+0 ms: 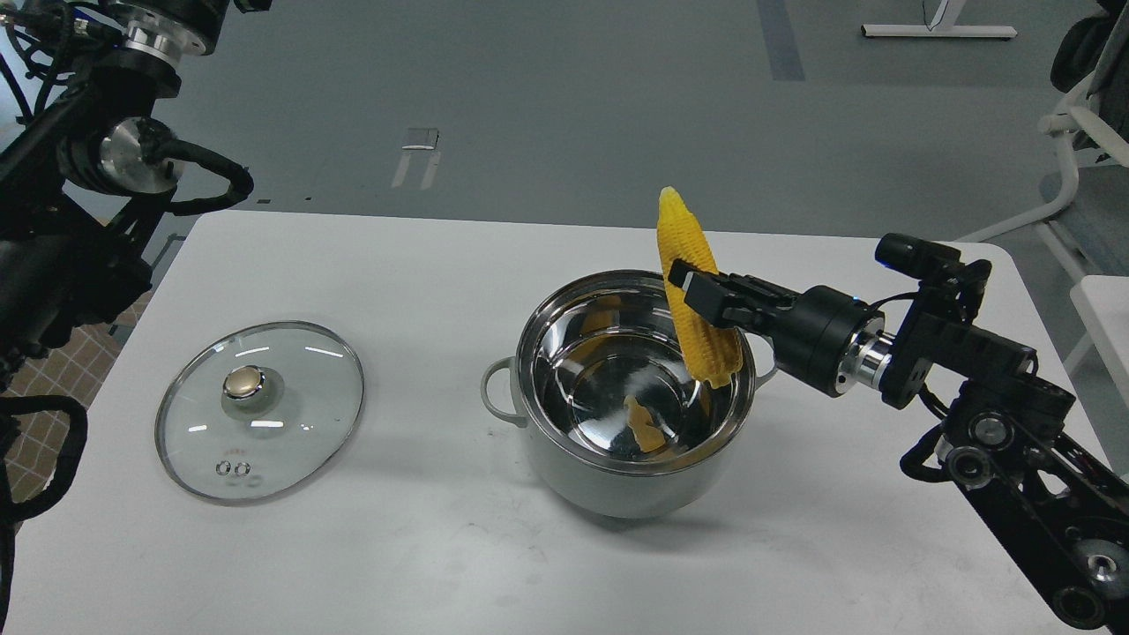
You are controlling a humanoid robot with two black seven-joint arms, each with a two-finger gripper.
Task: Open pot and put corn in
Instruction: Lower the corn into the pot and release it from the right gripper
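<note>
The pale grey-white pot (617,481) stands open at the table's middle, its shiny steel inside empty but for yellow reflections. My right gripper (701,295) is shut on the yellow corn (692,295) and holds it nearly upright, tip up, above the pot's right rim. The corn's thick lower end hangs just inside the rim, above the bottom. The glass lid with a gold knob (260,407) lies flat on the table to the left. My left arm (79,194) is folded at the left edge; its gripper is out of view.
The white table (423,265) carries the pot and lid. A white chair frame (1072,168) stands off the table's back right corner. My right arm's joints (997,414) stretch over the table's right side.
</note>
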